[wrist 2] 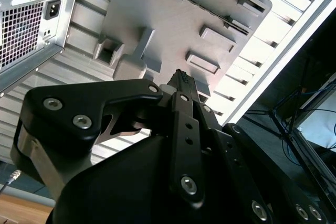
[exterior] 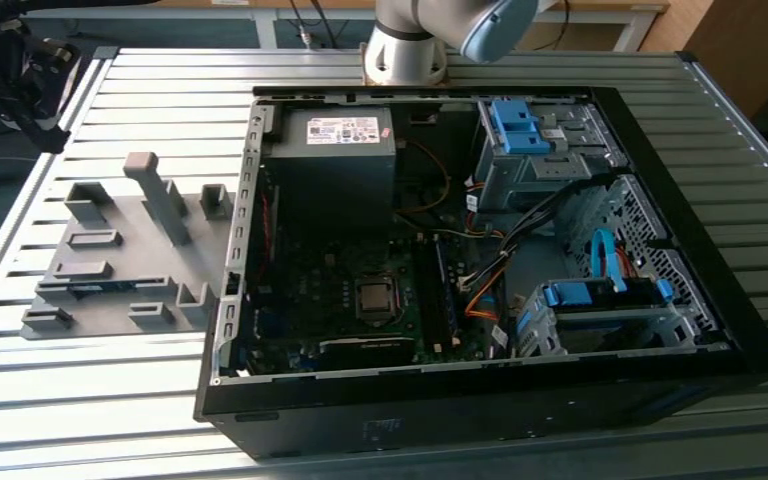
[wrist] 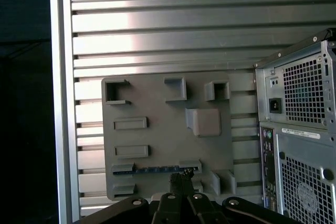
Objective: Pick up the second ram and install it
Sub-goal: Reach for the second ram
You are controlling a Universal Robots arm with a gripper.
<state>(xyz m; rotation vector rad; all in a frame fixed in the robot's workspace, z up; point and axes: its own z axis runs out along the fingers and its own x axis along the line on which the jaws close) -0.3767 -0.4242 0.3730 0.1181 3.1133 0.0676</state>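
My pincer [wrist: 181,176] drawn together and empty, held above the grey holder tray [wrist: 157,140], the second ram [wrist: 152,170] lying in it below, untouched

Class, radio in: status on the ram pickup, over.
Status: gripper over holder, apart from ram. Ram sits in holder slot. Open case alongside.

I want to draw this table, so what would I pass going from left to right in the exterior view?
First the grey plastic holder plate with the thin blue-green ram strip lying on it → square silver processor socket on the green motherboard inside the open black computer case → blue plastic drive bracket.
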